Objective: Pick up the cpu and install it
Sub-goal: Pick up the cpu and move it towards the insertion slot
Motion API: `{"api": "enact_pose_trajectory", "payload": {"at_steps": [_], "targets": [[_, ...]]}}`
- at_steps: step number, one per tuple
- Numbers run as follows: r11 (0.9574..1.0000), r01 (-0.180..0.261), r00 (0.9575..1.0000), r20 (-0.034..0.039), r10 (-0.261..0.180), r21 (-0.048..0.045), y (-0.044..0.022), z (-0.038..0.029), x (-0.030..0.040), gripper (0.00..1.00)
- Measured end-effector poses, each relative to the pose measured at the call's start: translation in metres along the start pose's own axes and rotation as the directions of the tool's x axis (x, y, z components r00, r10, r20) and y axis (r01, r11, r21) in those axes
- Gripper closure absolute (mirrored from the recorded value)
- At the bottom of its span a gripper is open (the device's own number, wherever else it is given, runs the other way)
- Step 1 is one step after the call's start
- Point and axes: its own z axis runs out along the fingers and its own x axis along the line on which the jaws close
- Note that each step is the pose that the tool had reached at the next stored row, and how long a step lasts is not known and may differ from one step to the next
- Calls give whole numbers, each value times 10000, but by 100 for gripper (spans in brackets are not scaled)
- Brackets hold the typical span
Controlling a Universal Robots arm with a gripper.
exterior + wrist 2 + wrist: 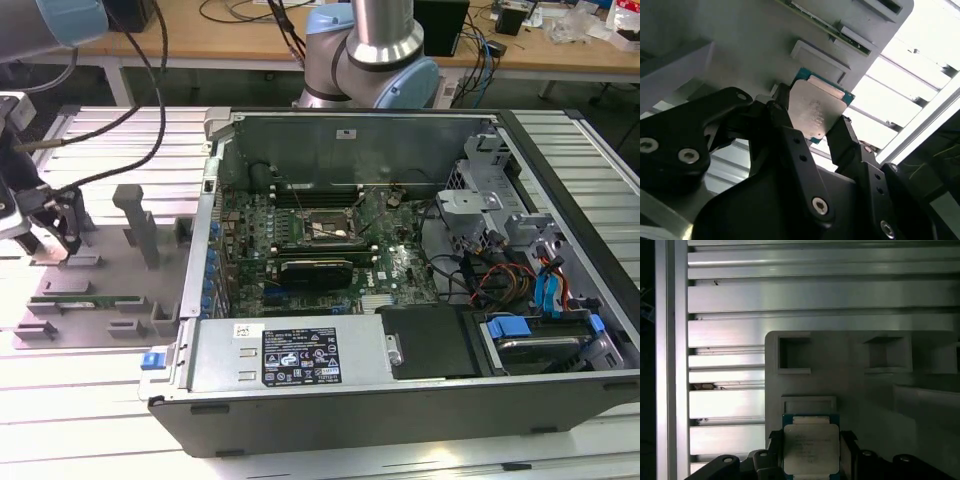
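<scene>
The cpu [818, 111] [810, 446] is a small square chip with a silvery top plate and a blue-green rim. It sits between the two black fingers of my gripper [812, 117] [811, 440], which press on its opposite edges just over the grey holder plate [860, 400]. In the exterior view my gripper [52, 240] hangs over that holder plate [110, 275] at the exterior view's left, beside the open computer case [400, 390]. The motherboard's square socket [328, 228] lies inside the case, uncovered.
A long green memory stick [75, 290] lies on the holder plate, with grey upright posts [135, 220] behind it. A black card [318, 268] sits in the motherboard below the socket. Cables and drive cages [520, 260] crowd the case's right side. Ribbed aluminium table [725, 405] surrounds everything.
</scene>
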Motion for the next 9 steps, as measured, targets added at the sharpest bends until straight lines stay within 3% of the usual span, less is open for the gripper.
{"api": "enact_pose_trajectory", "payload": {"at_steps": [7,8,9], "targets": [[10000,-1,10000,2,1,21,18,-376,-7,46],[10000,0,10000,3,0,26,21,-456,-9,46],[10000,0,10000,4,0,24,21,-457,-9,46]]}}
